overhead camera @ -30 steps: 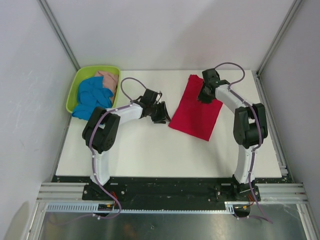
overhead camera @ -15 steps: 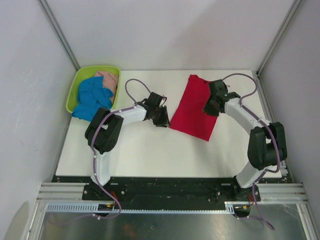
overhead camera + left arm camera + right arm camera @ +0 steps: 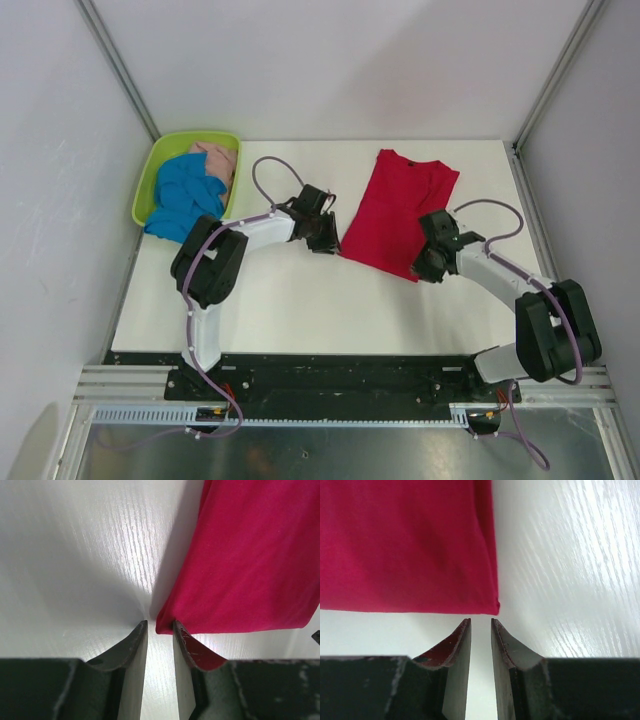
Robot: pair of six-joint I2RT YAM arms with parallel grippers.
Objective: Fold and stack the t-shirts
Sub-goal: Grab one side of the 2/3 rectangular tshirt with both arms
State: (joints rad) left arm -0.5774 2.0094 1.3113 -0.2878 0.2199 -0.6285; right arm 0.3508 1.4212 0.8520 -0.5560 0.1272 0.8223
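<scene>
I read left gripper point(image 3: 158, 626) as narrow, nothing held, with the red shirt point(image 3: 398, 212) corner at its right fingertip. Right gripper point(image 3: 481, 622) narrow, empty — shirt's other near corner just ahead of tips.

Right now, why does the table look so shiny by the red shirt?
Left wrist: light bounces off the glossy table in a bright streak, and the red shirt casts a soft shadow on its left. Right wrist: glare on the right; the fingers look dark. Top: even light, no glare.
</scene>
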